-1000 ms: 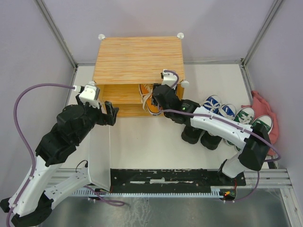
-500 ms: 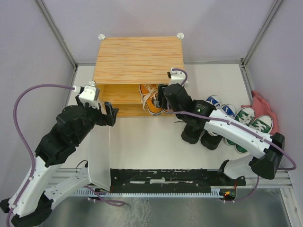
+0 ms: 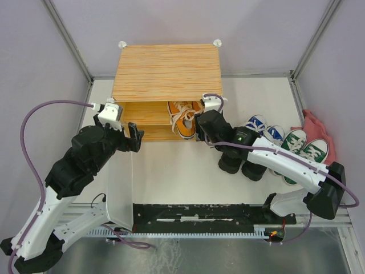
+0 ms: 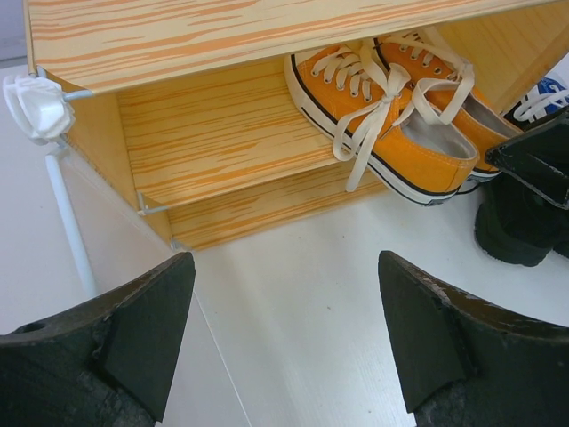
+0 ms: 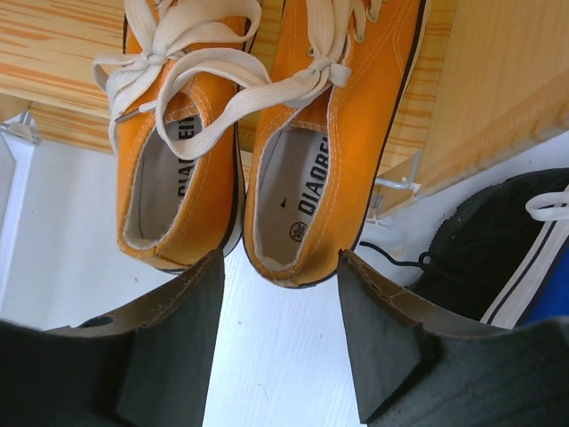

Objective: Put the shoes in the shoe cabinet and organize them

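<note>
The left gripper (image 4: 284, 338) gapes wide and empty before the cabinet (image 3: 166, 71). On its shelf's right side sits the orange pair (image 3: 183, 119) — toes hidden under the top. The right gripper (image 5: 280, 307) hovers open, empty, at their heels. Further right, the right arm (image 3: 285, 162) partly covers the black boots (image 3: 231, 164), blue sneakers (image 3: 258, 122) and green sneakers (image 3: 296, 138) — all on the table (image 3: 171, 171).

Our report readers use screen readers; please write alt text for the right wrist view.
Two orange sneakers with white laces sit side by side in the shoe cabinet, heels toward the camera. The open right gripper frames the bottom with its black fingers, short of the heels, and a black boot shows at right.
</note>
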Robot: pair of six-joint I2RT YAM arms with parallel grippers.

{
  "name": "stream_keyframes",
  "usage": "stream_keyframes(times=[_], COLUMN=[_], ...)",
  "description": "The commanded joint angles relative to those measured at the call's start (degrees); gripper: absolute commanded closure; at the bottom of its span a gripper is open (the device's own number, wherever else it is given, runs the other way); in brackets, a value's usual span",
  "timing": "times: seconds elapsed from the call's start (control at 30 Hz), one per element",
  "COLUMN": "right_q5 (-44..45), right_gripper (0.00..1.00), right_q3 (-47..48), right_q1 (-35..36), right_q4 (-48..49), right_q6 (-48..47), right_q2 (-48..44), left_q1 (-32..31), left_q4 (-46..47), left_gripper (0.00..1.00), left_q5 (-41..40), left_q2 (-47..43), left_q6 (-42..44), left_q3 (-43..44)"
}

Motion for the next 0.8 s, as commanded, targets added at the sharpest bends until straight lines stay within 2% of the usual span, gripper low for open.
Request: stream_keyframes(times=[0.0, 0.07, 0.13, 0.2, 0.27, 0.5, 0.77], right_q5=[3.16, 4.17, 5.04, 6.14, 7.70, 12.63, 14.82], right_gripper=[0.40, 0.44, 0.56, 0.82, 0.97, 0.98, 0.98], right_q3=[-0.28, -1.09, -2.22, -2.41, -2.43, -3.08, -1.04], right_q1=[0.35, 0.39, 0.36, 0.31, 0.36, 0.34, -0.88], right_q4=[4.43, 6.74, 8.88, 9.22, 9.30, 15.24, 22.24], right_q6=[-1.99, -2.77, -3.89, -4.40, -4.72, -10.75, -17.86], right_q2=[1.84, 2.56, 2.81, 2.84, 2.31, -1.65, -0.15], left_q1=[-0.14, -0.14, -0.14, -0.13, -0.16, -0.15, -0.12], left_q4=[1.86, 1.86, 1.86, 1.86, 1.87, 1.86, 1.78], left_gripper=[0.10, 0.10, 0.10, 0.10, 0.10, 0.10, 0.10], left_q5=[-0.42, -0.48, -0.50, -0.49, -0.63, -1.05, -0.94], left_q2=[0.05, 0.10, 0.24, 0.36, 0.38, 0.41, 0.10], left_q6=[1.36, 1.38, 1.49, 1.60, 1.66, 1.89, 1.36], left_q3=[-0.48, -0.64, -0.75, -0.85, -1.07, -1.35, -1.72])
